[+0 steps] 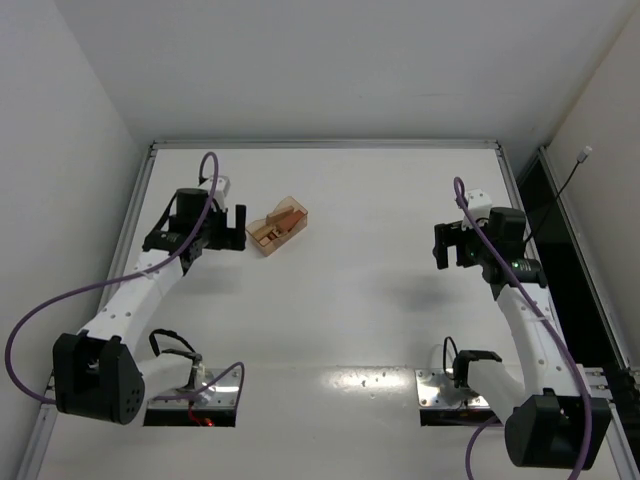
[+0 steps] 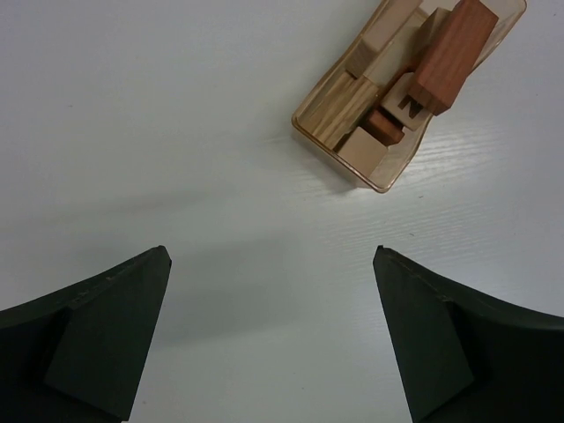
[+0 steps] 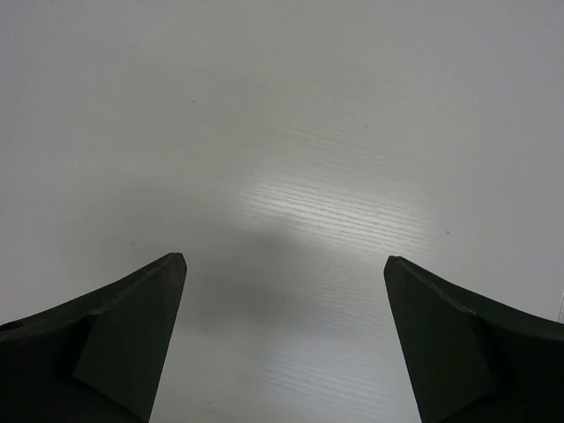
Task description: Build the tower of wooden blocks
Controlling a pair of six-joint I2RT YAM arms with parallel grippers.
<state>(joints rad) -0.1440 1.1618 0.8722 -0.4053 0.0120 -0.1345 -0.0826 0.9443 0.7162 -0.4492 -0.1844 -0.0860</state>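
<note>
Several small wooden blocks, light tan and reddish-brown (image 2: 445, 57), lie packed in a translucent tan plastic box (image 1: 277, 227) on the white table, left of centre. The box also shows in the left wrist view (image 2: 348, 167), at the upper right. My left gripper (image 1: 225, 230) is open and empty, just left of the box; in its wrist view (image 2: 271, 256) only bare table lies between the jaws. My right gripper (image 1: 452, 246) is open and empty over bare table at the right, and its wrist view (image 3: 285, 260) shows nothing but table.
The white table (image 1: 360, 300) has a raised metal rim along its back and sides. A dark gap runs beyond the right edge (image 1: 560, 230). Purple cables loop along both arms.
</note>
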